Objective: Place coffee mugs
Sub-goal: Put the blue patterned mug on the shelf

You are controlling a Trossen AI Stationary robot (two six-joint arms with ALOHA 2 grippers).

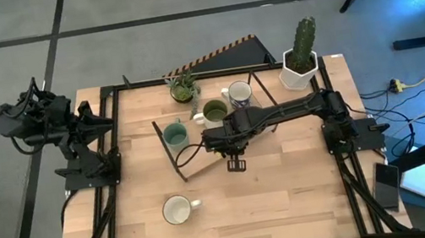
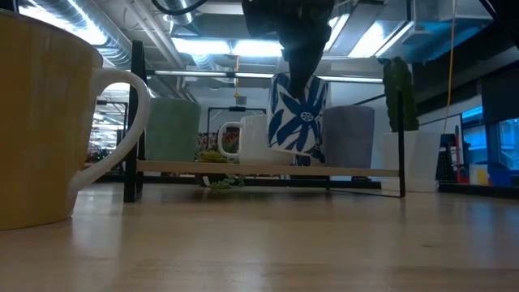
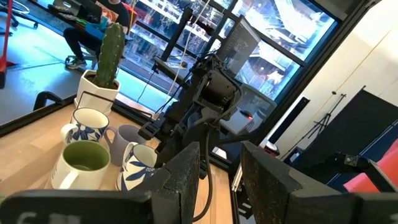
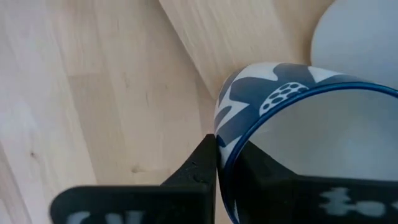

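Note:
My right gripper (image 1: 230, 140) reaches to the table's middle and is shut on a white mug with a dark blue pattern (image 2: 297, 113), over a low wooden board (image 2: 268, 169). Around it stand an olive-green mug (image 1: 214, 112), a teal mug (image 1: 175, 133), a second patterned mug (image 1: 239, 93) and a lavender mug (image 2: 349, 136). A yellow mug (image 1: 177, 211) stands on its base near the table's near edge. My left gripper (image 3: 221, 180) is open and waits folded at the table's left edge. My right gripper pinches the patterned mug's rim (image 4: 219, 140), one finger (image 4: 202, 165) outside the wall and the other finger (image 4: 261, 168) inside the mug. It comes from above, pointing down. The mug hangs tilted below the fingers, lifted clear of the board.
A cactus in a white pot (image 1: 301, 54) stands at the far right corner and a small green plant (image 1: 183, 88) at the far edge. A dark metal frame (image 1: 168, 152) runs around the board. Bare wood (image 1: 284, 193) lies toward the near edge. A person (image 3: 93, 18) sits beyond the table.

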